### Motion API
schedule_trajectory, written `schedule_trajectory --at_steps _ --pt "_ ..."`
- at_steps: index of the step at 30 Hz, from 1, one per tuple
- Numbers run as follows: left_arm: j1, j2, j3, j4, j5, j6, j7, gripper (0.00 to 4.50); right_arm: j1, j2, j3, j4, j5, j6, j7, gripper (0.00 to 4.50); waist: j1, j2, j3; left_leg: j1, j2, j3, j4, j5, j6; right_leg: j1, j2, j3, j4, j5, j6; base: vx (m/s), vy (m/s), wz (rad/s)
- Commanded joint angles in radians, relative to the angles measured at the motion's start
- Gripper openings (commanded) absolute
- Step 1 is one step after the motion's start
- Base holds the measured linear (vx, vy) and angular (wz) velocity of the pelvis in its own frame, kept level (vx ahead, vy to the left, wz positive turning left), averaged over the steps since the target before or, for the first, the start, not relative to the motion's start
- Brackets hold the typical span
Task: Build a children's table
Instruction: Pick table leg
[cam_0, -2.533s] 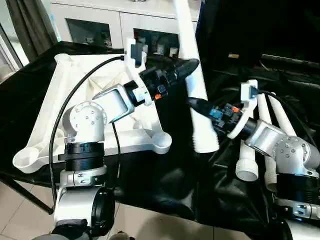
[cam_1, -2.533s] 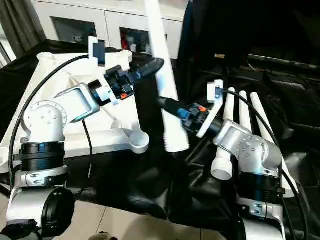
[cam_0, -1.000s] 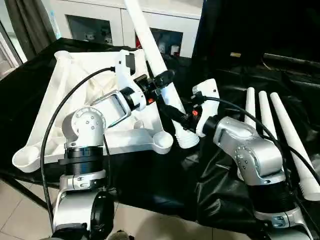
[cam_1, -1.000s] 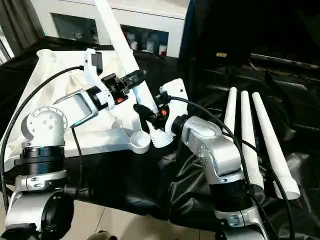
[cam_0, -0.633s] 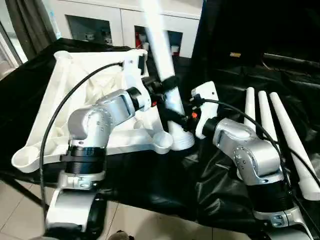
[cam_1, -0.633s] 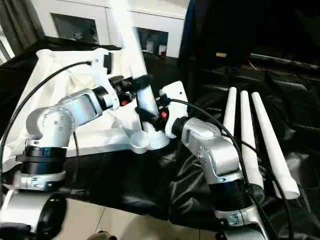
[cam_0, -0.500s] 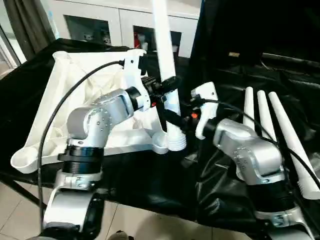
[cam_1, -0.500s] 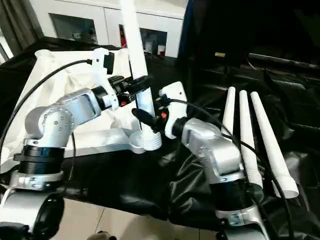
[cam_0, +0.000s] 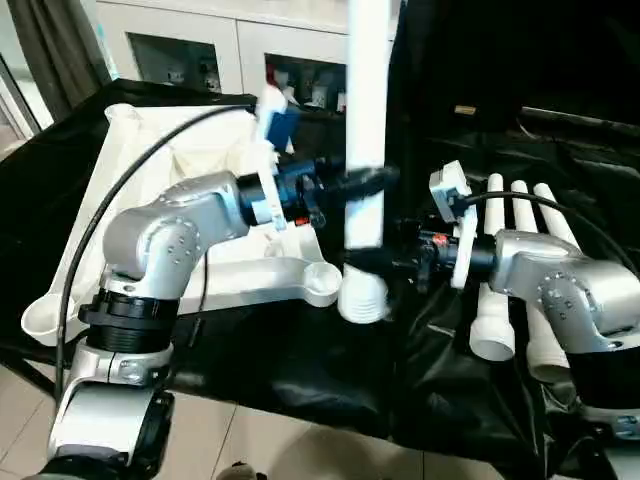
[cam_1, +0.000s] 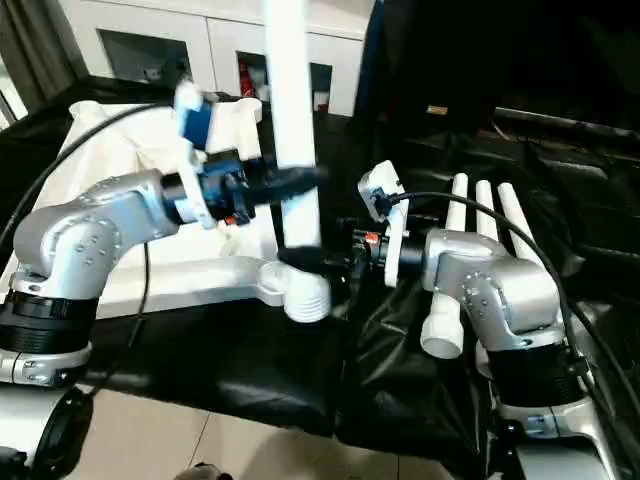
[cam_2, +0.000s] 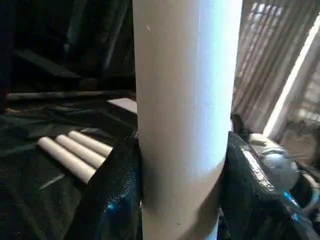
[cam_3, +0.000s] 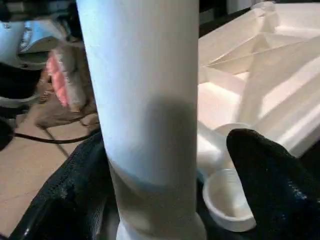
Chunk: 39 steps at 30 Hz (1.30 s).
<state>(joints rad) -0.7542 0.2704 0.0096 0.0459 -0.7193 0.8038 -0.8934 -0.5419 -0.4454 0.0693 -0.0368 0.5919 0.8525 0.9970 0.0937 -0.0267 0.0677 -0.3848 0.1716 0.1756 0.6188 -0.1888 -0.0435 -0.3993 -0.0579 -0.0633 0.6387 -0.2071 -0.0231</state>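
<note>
Left jaws (cam_0: 372, 181) clamp leg (cam_0: 366, 150), now upright at frame centre, threaded end beside corner socket (cam_0: 322, 277) of upturned top (cam_0: 150, 200). Right jaws (cam_0: 385, 262) loosened around leg's lower part, grip no longer firm. Leg swung from tilted; needs seating next. Spare legs (cam_0: 520, 260) lie right.

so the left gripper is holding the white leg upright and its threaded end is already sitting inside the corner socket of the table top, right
Not quite. The left gripper does hold the long white plastic tube leg upright, but its threaded end is beside the round corner socket of the white ribbed table top, not inside it. The right wrist view shows the socket empty next to the leg.
</note>
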Motion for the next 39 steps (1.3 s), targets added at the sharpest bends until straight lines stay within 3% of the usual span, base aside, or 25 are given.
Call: schedule_trajectory --at_steps 1,8,15,18,25,39 --pt "-0.020 0.006 0.009 -0.015 -0.023 0.007 -0.039 1.84 -0.022 -0.019 0.009 -0.024 0.018 0.019 0.036 3.80 0.005 -0.002 -0.074 0.018 0.056 -0.017 -0.068 -0.083 0.018 0.062 -0.091 0.057 -0.076 -0.107 -0.219 0.000 0.000 0.00" --pt "-0.005 0.028 -0.026 -0.022 -0.012 -0.001 -0.070 1.84 -0.037 -0.044 0.028 -0.022 0.041 0.037 0.091 3.80 0.007 -0.002 -0.074 0.017 0.057 -0.019 -0.070 -0.098 0.003 0.060 -0.090 0.057 -0.078 -0.146 -0.195 0.000 0.000 0.00" --pt "-0.013 0.034 -0.028 -0.018 -0.018 0.005 -0.092 1.84 -0.036 -0.061 0.055 -0.028 0.042 0.042 0.123 3.10 0.014 0.000 -0.078 0.016 0.057 -0.019 -0.067 -0.069 0.012 0.061 -0.090 0.055 -0.072 -0.093 -0.208 0.000 0.000 0.00" --pt "-0.014 0.033 -0.036 -0.018 -0.017 0.005 -0.095 1.84 -0.034 -0.062 0.062 -0.029 0.042 0.042 0.129 2.87 0.015 -0.003 -0.078 0.018 0.058 -0.018 -0.067 -0.076 0.011 0.060 -0.090 0.055 -0.072 -0.095 -0.211 0.000 0.000 0.00" --pt "-0.014 0.026 -0.041 -0.021 -0.018 0.009 -0.099 1.84 -0.032 -0.058 0.067 -0.028 0.046 0.044 0.129 2.17 0.020 0.000 -0.078 0.018 0.058 -0.019 -0.067 -0.080 0.004 0.060 -0.090 0.055 -0.073 -0.106 -0.206 0.000 0.000 0.00" --pt "-0.024 0.004 -0.037 -0.013 -0.023 0.007 -0.086 1.84 -0.019 -0.035 0.075 -0.025 0.044 0.037 0.120 1.93 0.021 -0.001 -0.079 0.017 0.057 -0.019 -0.066 -0.073 0.007 0.061 -0.090 0.055 -0.071 -0.090 -0.208 0.000 0.000 0.00"
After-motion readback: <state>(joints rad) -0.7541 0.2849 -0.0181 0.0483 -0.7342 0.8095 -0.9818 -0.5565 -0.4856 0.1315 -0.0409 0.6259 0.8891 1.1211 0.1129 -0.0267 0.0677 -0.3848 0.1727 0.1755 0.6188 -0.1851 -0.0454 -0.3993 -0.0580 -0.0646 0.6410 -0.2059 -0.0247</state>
